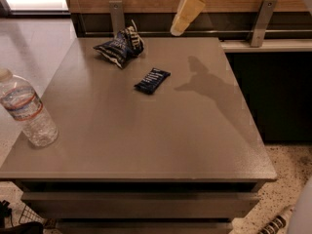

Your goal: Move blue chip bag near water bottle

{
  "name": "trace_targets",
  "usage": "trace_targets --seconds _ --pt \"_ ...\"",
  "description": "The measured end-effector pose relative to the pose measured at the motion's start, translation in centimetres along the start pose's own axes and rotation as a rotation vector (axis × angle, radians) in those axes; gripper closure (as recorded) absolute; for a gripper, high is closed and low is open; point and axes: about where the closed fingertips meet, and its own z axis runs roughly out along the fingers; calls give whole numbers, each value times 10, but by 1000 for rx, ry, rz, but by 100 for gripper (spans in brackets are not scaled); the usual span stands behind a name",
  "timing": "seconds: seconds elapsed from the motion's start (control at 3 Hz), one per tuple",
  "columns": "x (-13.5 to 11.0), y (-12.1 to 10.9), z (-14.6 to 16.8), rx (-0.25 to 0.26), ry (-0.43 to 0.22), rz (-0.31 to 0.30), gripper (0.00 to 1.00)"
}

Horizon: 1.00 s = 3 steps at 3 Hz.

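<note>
Claw [178, 28] is up in the top middle of the frame. It's cream-coloured, tilted with its tip pointing down and to the left, and it hangs in the air over the back edge of the grey worktop [146, 145]. It's touching nothing. It's wide open, though from this angle it just reads as one pale shape. Its shadow [209, 84] falls on the worktop right of centre.

The blue chip bag [119, 48] sits in the upper left part of the worktop near the back edge. It's crumpled and puffy, dark navy with white lettering. It lies lower left of the claw and well apart from it. Just behind the bag a metal bracket [117, 16] stands upright against the back rail, and a matching one [263, 13] is over at the upper right.

The water bottle [27, 113] is way over at the left edge of the frame, about mid-height, standing upright near the worktop's front-left corner. It's clear ribbed plastic with a pale cap and a label band with red and blue on it. Bag and bottle are well apart, with bare worktop between them.

The only other thing on top is a small flat dark blue bar wrapper [152, 80]. It lies lower right of the bag, on the side away from the bottle, between the bag and the shadow.

Speckled floor [287, 160] shows at the lower right, with some striped object [274, 223] in the bottom corner. I can't make out what that is.
</note>
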Motion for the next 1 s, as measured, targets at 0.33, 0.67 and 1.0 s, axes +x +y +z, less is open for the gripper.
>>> trace_targets --seconds 0.33,0.67,1.0 --pt "-9 0 43 -21 43 -2 0" --pt "-14 1 97 -56 41 -2 0" --pt "-20 5 148 -95 10 19 0"
